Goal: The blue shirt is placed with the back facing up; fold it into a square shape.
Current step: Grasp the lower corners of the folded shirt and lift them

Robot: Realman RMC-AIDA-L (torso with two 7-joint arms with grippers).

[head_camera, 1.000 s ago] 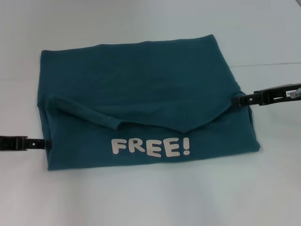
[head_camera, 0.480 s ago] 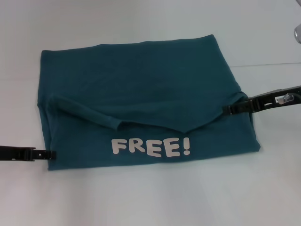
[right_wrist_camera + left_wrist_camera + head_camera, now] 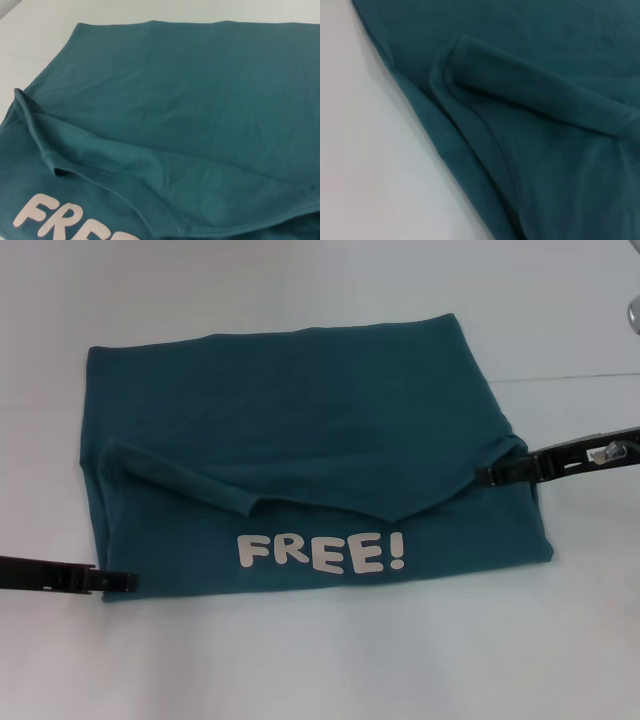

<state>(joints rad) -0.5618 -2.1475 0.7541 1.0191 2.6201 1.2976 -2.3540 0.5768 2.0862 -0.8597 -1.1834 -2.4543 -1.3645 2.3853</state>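
blue shirt [image 3: 300, 440] folded on white table [image 3: 320, 660], white "free!" print [image 3: 320, 553], left tool [image 3: 120, 581] and right tool [image 3: 485, 476] at its edges, grip state unclear

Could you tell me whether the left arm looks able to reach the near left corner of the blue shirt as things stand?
Probably yes: the left gripper already sits at that corner of the blue shirt, with only bare table around it.
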